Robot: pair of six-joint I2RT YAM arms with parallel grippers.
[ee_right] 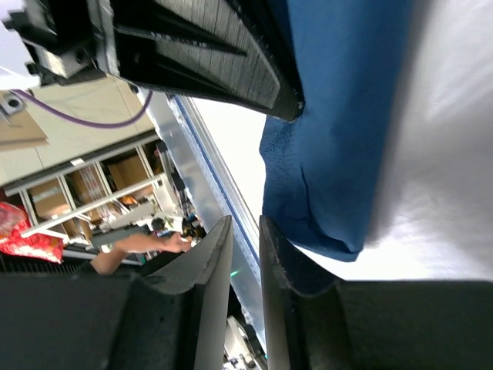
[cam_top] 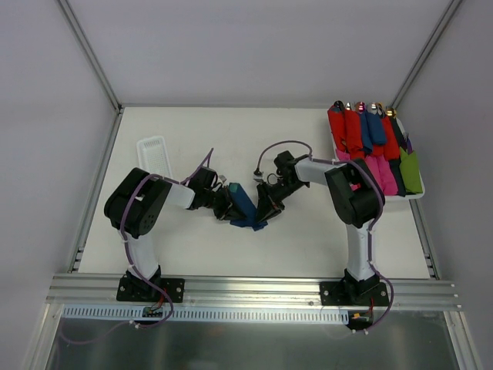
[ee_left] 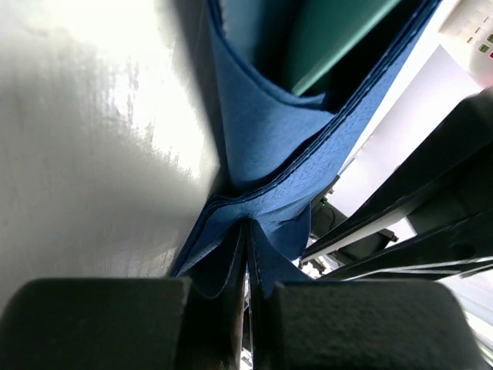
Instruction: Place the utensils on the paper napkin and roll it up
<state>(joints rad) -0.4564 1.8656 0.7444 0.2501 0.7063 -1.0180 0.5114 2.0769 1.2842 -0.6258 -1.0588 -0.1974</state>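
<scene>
left claw (ee_left: pixel 248 262) — pinches paper napkin (ee_left: pixel 262 131) edge | right claw (ee_right: pixel 246 231) — just beside

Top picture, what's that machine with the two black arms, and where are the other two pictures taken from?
It's two robot arms bolted to a table, seen from above. The other pictures come from cameras on each wrist, looking past the fingers. The left gripper pinches a folded navy napkin with a teal utensil inside. The right gripper is nearly closed beside the napkin; whether it grips is unclear. A tray of coloured rolls sits at right, a white basket at left.
</scene>
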